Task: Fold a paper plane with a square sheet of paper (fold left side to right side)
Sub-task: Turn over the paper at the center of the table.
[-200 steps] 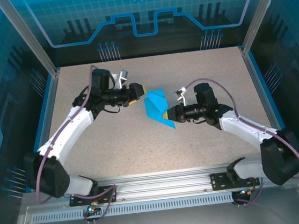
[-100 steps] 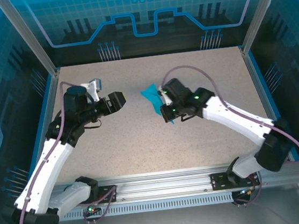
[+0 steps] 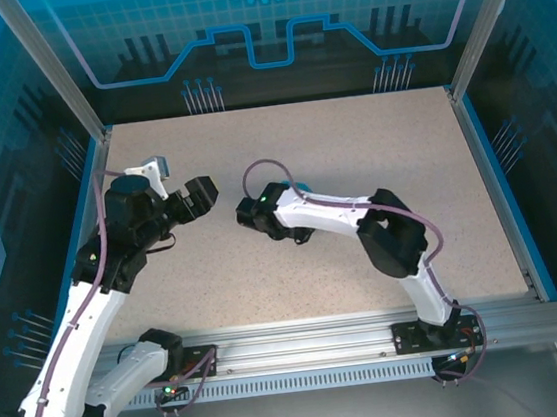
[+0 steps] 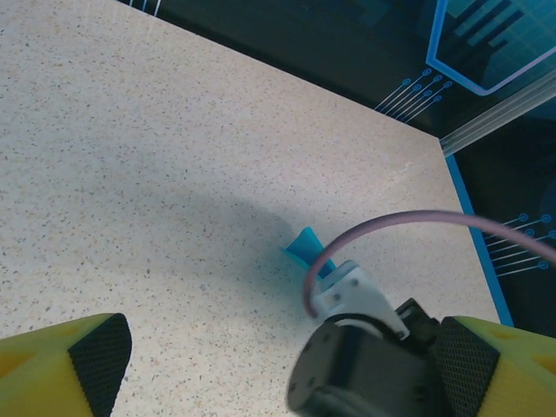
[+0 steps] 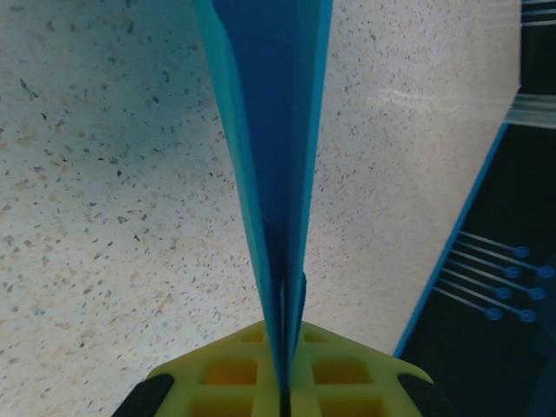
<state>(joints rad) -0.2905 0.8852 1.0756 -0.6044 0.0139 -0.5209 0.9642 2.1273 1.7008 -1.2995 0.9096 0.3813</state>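
Top external first: can see the left gripper (image 3: 199, 191) over the left-middle of the table (image 3: 371, 138), spread wide and holding nothing, probably kept clear so as not to bump the fold. Also spotting the right arm (image 3: 329, 213) stretched across from the right toward the centre, ending near that open pincer.

Left wrist next: looking out between both yellow fingers (image 4: 43, 373), set far apart at the bottom corners, with bare tabletop and the back of the right arm's wrist in the gap. Peeking out just beyond that wrist is a small teal tip of the paper plane (image 4: 305, 248), about mid-table.

Right wrist last: right gripper (image 5: 282, 387) clamped tight on one end of the plane, pinching the layers flat, presumably to keep the creases pressed. Runs straight away from the jaws, narrow and dart-like, two shades of teal-blue with an open centre groove. Can't tell whether touching the speckled surface. Looks basically folded; guessing only the set-down left.
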